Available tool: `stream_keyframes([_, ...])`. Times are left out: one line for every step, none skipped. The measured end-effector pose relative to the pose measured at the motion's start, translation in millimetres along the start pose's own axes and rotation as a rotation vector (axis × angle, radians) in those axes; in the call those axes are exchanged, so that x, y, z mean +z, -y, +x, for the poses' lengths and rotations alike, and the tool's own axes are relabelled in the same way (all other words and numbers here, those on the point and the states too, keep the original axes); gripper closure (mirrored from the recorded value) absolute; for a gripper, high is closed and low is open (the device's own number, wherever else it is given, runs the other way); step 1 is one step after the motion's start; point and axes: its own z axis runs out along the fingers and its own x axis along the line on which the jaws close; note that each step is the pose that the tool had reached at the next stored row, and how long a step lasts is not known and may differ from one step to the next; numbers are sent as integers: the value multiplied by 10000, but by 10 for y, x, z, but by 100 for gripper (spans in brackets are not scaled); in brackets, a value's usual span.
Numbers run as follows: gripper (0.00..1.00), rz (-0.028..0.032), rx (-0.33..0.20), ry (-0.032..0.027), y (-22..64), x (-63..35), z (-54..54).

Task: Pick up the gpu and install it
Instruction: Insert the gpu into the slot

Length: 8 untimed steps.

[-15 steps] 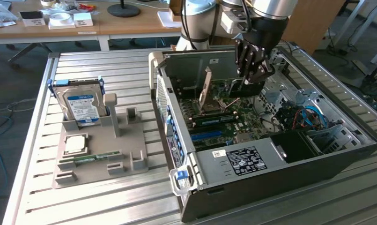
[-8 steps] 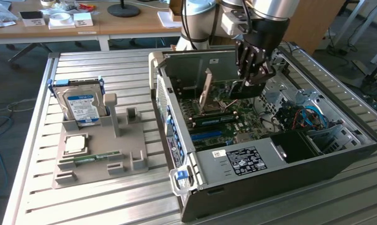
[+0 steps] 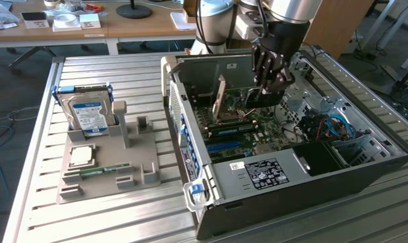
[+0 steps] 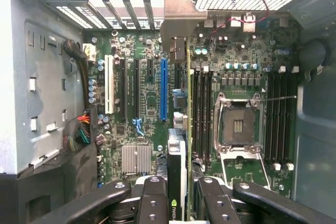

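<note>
The gpu (image 4: 180, 145) stands edge-on over the motherboard (image 4: 149, 106), a slim slat running from between my fingers to its metal bracket (image 4: 178, 17) at the case's rear slots. My gripper (image 4: 181, 195) is shut on it, one dark finger (image 4: 152, 203) on each side of the card. In the exterior view my gripper (image 3: 261, 98) reaches down into the open computer case (image 3: 211, 200), and the brownish gpu (image 3: 220, 98) stands upright just toward the exterior view's left of it. The card's lower edge is hidden, so I cannot tell how deep it sits in a slot.
A grey holder tray (image 3: 96, 195) lies at the exterior view's left with a silver hard drive (image 3: 88, 109), a processor chip (image 3: 80, 154) and a green memory stick (image 3: 99, 171). Inside the case are a blue slot (image 4: 163, 90), an empty processor socket (image 4: 239, 127) and the power supply (image 3: 268, 172).
</note>
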Motion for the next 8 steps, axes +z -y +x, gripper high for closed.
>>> stream_keyframes([73, 0, 0, 0, -2, 8, 1])
stream_keyframes([73, 0, 2, 0, -5, 18, 2])
stream_keyframes([73, 0, 2, 0, -7, 28, 3])
stream_keyframes([73, 0, 2, 1, -10, 38, 4])
stream_keyframes([73, 0, 3, 0, -14, 48, 5])
stream_keyframes([73, 0, 3, 1, -17, 61, 6])
stream_keyframes([73, 0, 2, 1, -21, 72, 7])
stream_keyframes([73, 0, 2, 0, -24, 82, 7])
